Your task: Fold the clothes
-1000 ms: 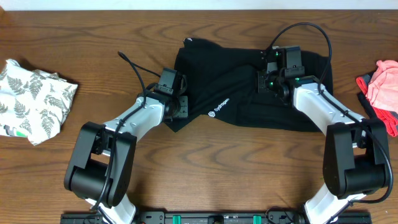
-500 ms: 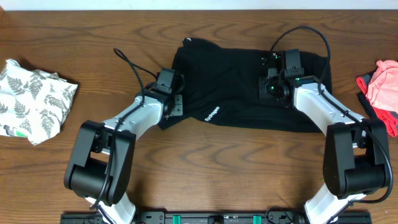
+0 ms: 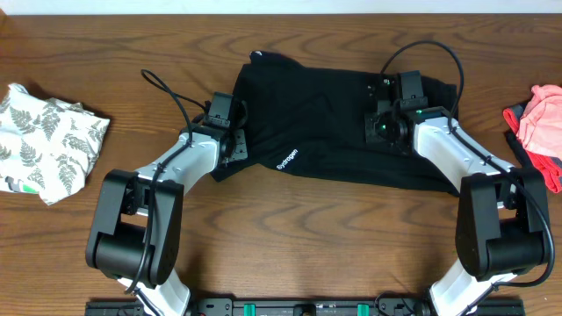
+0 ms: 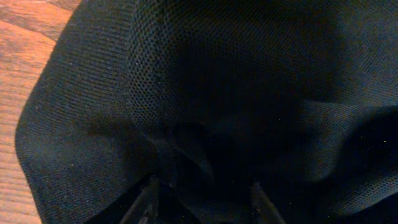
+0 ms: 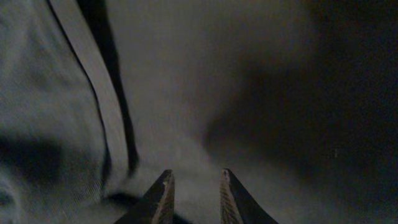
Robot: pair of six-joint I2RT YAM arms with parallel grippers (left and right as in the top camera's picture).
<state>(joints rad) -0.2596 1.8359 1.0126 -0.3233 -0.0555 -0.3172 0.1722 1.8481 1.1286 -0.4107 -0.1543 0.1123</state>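
Observation:
The clothes piece in play is a large black garment with a small white logo, lying spread across the middle of the table. My left gripper is at its left edge. In the left wrist view, black mesh fabric bunches between the two fingers, and the left gripper is part open around it. My right gripper hovers over the garment's upper right part. Its jaws stand apart with nothing between them, and smooth fabric with a seam band lies below.
A white fern-print cloth lies crumpled at the table's left edge. A pink piece over a black one with red trim sits at the right edge. Bare wood runs along the front.
My left gripper has dragged the garment's left edge to the left, and the logo shifted with it. The right gripper's jaws have parted and let go of the fabric.

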